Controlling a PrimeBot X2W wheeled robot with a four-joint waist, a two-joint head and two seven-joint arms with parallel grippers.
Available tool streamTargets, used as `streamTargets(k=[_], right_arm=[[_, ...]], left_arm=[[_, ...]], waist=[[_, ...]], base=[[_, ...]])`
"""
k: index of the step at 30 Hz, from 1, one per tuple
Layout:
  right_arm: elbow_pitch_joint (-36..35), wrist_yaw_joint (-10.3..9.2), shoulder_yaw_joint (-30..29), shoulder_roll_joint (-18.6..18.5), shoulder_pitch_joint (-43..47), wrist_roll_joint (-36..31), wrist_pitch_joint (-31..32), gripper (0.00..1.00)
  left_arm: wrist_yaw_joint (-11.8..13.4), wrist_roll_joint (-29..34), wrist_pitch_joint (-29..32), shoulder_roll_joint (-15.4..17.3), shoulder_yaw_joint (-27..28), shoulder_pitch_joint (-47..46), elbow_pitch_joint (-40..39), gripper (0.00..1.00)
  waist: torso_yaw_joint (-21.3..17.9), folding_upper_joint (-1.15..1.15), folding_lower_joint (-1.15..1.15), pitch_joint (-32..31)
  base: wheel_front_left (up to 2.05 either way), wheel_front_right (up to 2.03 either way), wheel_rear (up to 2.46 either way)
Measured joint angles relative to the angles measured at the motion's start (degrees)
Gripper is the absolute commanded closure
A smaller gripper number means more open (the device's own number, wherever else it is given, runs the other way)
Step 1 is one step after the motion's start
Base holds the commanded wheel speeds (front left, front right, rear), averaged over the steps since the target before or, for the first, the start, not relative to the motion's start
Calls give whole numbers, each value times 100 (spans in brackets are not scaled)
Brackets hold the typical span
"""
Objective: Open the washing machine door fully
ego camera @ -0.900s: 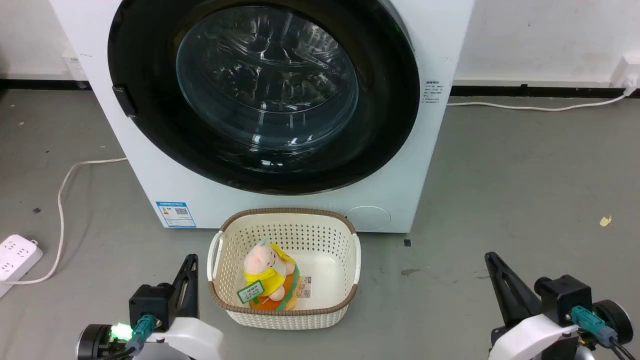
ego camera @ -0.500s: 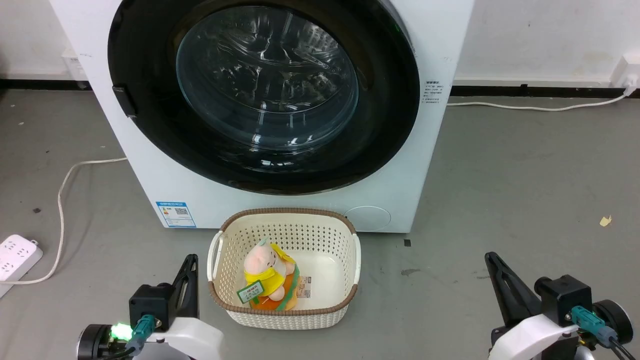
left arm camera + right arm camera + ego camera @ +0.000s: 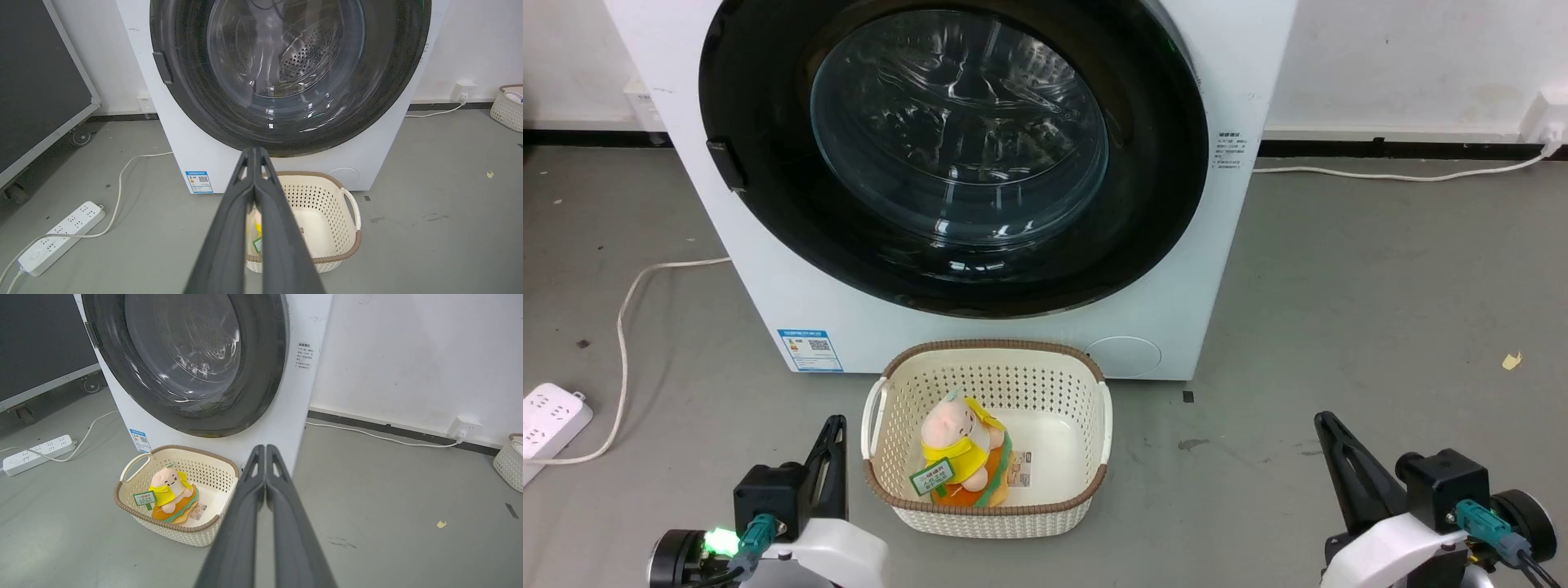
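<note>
Left end effector point(image 3: 834, 423) and right end effector point(image 3: 1324, 418) are pressed shut; nothing is held.
Both are seen well above the floor point(image 3: 1347, 278), the left just beside the basket point(image 3: 1097, 382), the right well apart from it. The washing machine door point(image 3: 956, 155) is seen straight ahead above the basket, closed flush against the white machine point(image 3: 768, 286), untouched by either.
</note>
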Motion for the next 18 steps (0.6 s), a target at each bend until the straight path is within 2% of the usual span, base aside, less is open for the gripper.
streamTargets(k=[2,3,18], right_arm=[[0,0,1,0,0,0,0,100],[0,0,-1,0,0,0,0,0],[4,0,2,-1,12,46,-69,0]], left_arm=[[0,0,0,0,3,0,0,100],[0,0,0,0,0,0,0,0],[7,-1,-64,-1,-67,5,10,0]], waist=[[0,0,0,0],[0,0,0,0],[0,0,0,-31]], base=[[0,0,0],[0,0,0],[0,0,0]])
